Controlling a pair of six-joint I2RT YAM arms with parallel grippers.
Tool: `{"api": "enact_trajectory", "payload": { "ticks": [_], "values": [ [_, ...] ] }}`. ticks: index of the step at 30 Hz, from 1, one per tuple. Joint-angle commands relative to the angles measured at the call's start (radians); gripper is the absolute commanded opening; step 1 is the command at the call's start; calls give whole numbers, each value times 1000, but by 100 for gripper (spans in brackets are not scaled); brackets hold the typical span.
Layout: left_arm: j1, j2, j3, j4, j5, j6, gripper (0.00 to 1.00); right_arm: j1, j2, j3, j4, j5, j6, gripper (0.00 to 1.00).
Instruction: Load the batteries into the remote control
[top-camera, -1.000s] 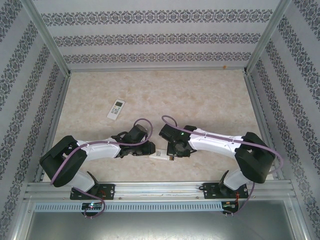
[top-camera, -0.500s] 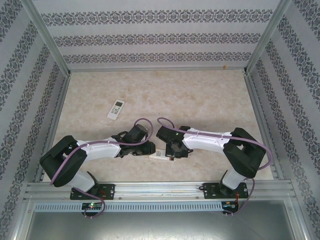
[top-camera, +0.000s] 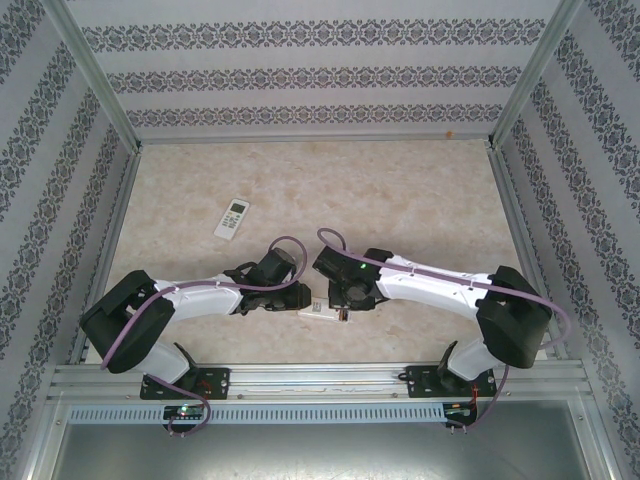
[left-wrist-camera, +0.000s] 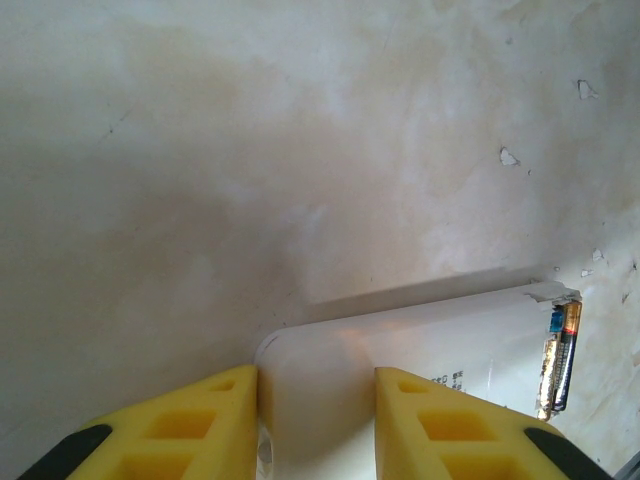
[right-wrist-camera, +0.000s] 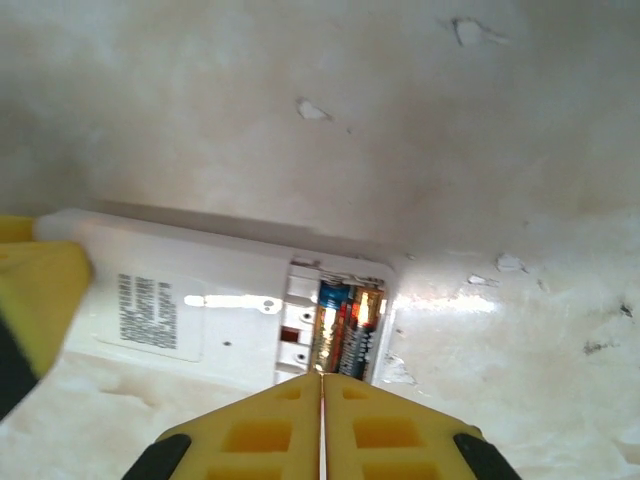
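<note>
The white remote control (right-wrist-camera: 200, 310) lies back-up near the table's front edge, seen from above as a small white bar (top-camera: 316, 312). Its open compartment holds two batteries (right-wrist-camera: 350, 325), dark with coppery ends, lying side by side. Both batteries show at the remote's (left-wrist-camera: 440, 340) far end. My left gripper (left-wrist-camera: 316, 385) is part open at the remote's near end, one yellow finger (left-wrist-camera: 215, 420) on each side. My right gripper (right-wrist-camera: 322, 378) is shut with nothing between its fingers, its tips just above the batteries. The two grippers (top-camera: 303, 296) (top-camera: 345, 311) meet over the remote.
A second, smaller white remote (top-camera: 232, 218) lies further back on the left. Patterned walls and metal rails (top-camera: 120, 150) close in the marbled table on three sides. The tabletop surface is chipped in spots near the remote (right-wrist-camera: 500, 262).
The right arm's elbow swung inward and back out, while its gripper stayed over the remote's open end with only a slight shift. The left arm and the remote have not moved.
</note>
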Motion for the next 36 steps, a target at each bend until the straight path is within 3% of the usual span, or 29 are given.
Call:
{"api": "enact_trajectory", "payload": {
  "ticks": [1,7,11,14,17,22,28,31,36],
  "values": [
    [-19,24,0,-75,-8,21,32,6,47,15,15,17,-2,11],
    [-19,6,-2,-84,-16,37,32,11,162,-26,86,-19,7,8],
    [-20,5,9,-89,-17,45,32,10,150,-9,38,-3,7,8],
    [-19,-14,14,-90,-28,51,40,-7,50,-2,18,37,-8,12],
    [-19,-54,23,-116,-65,71,54,-51,-72,-22,10,104,-38,21],
    [-18,-177,36,-205,-179,130,68,-240,-284,-133,-23,223,-82,39],
    [-16,-343,-13,-163,-205,198,79,-622,-419,-320,71,108,-121,45],
    [-17,-401,-55,-84,-158,216,84,-692,-364,-296,76,63,-177,45],
    [-16,-429,-97,19,-91,224,92,-699,-205,-234,90,39,-236,45]
  ]
}}
